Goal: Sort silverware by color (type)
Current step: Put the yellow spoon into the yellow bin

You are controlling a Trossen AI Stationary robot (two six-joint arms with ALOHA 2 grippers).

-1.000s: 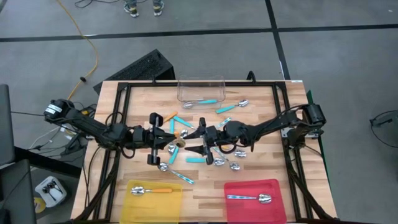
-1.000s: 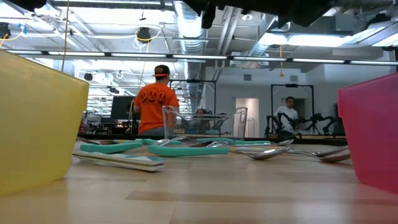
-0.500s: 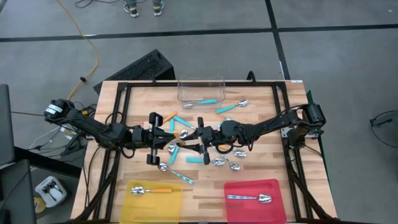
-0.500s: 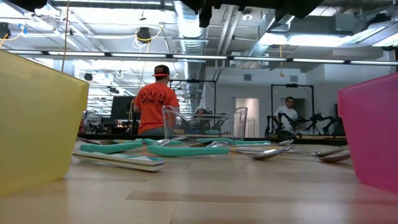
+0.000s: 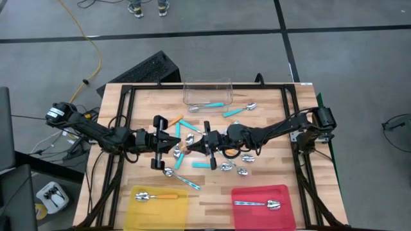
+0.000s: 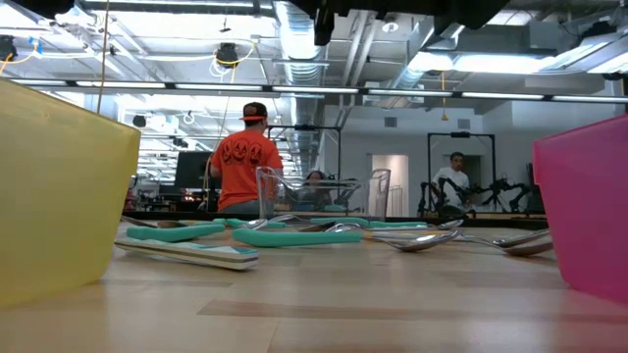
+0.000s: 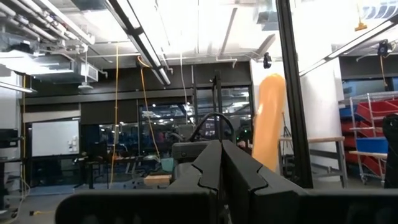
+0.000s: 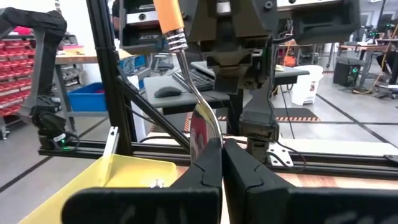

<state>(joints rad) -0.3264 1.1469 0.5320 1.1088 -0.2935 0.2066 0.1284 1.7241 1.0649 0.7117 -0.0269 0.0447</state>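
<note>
An orange-handled spoon [image 8: 200, 127] stands almost upright in the air above the table's middle, between my two grippers; it shows as a small orange patch [image 5: 182, 149] in the high view. My right gripper [image 8: 222, 149] is shut on it. My left gripper [image 7: 221, 152] faces it from the table's left, fingers shut, with the orange handle [image 7: 272, 121] rising beside them. Teal-handled and silver spoons [image 5: 204, 164] lie loose on the wood below. My right gripper pinches the spoon's shiny bowl [image 8: 202, 140] between its two fingers, coming level from the table's right. The spoon is lifted clear, its orange handle [image 8: 166, 15] pointing up and leaning a little. My left gripper is shut beside the spoon's handle. It comes level from the table's left.
A clear tub [image 5: 207, 90] with a teal spoon stands at the far edge. Near the front edge, a yellow tray [image 5: 173, 208] holds an orange spoon and a red tray [image 5: 257, 191] holds a silver one. People stand in the room behind.
My right gripper has moved a little toward the table's left, up to the left gripper, and has shut its wide-open fingers on the spoon's bowl. The spoon has stayed aloft between the two grippers.
</note>
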